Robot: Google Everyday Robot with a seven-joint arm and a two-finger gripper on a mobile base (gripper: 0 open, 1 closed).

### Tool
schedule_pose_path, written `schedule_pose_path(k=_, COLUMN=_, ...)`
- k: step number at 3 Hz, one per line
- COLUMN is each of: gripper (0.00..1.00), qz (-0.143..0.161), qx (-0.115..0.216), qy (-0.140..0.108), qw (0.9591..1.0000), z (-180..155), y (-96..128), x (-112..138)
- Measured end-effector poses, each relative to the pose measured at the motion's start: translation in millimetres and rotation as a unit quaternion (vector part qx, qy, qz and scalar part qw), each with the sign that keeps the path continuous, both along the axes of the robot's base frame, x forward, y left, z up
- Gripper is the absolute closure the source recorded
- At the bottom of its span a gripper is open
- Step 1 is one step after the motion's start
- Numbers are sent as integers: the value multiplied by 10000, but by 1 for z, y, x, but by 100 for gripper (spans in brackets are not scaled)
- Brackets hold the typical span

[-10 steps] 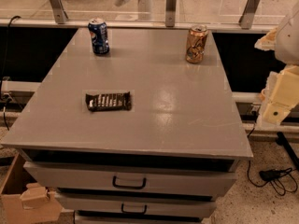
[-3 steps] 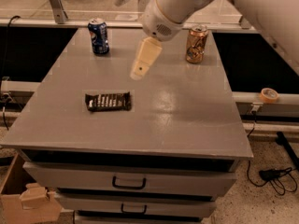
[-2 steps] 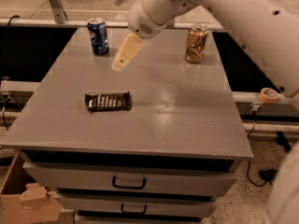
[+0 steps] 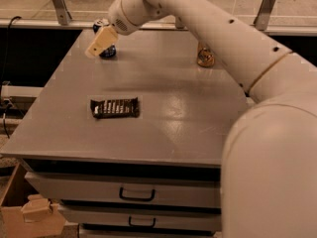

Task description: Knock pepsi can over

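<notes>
From where I stand, the candy bar wrapper (image 4: 115, 107) lies flat near the middle of the grey counter (image 4: 173, 98), and I place everything from it. The pepsi can (image 4: 110, 51) stands well beyond the wrapper, near the far edge of the counter and a little to the left. It seems upright, but only its dark foot and a bit of its top show. The end effector (image 4: 99, 43) hangs directly in front of the can, covering its middle part. It looks to be touching the can or just beside it. I cannot tell if the end effector is spread apart or closed together. A gold-brown can (image 4: 205, 57) stands beyond the wrapper too, but far to the right, half hidden behind the arm.

I think such a can is stiff and smooth. If it is empty, it is also light, so it may slide on the counter instead of tipping. No grasp is needed here. In my judgement, a sideways push high on the wall, close under the rim, is the best way to knock it over.
</notes>
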State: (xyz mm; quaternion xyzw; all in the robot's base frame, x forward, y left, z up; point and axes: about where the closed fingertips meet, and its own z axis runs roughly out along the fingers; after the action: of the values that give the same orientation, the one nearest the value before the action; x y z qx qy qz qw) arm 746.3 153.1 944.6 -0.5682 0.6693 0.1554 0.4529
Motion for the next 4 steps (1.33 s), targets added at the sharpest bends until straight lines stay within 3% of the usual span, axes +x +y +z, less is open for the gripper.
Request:
schedule_pose_path(k=1, gripper=0, qz=-409, qx=332, qy=134, qw=9985, z=-6, y=28, x=32)
schedule_pose_path(k=2, gripper=0, qz=-795, qx=546, qy=275, qw=9950, z=-15, y=40, x=59)
schedule_pose_path(k=3, gripper=0, qz=-1153, qx=704, qy=419, qw=9900, z=-27, y=36, x=82)
schedule_pose_path(k=4, gripper=0, qz=-1303, qx=805, qy=572, qw=9865, z=-42, y=30, x=93)
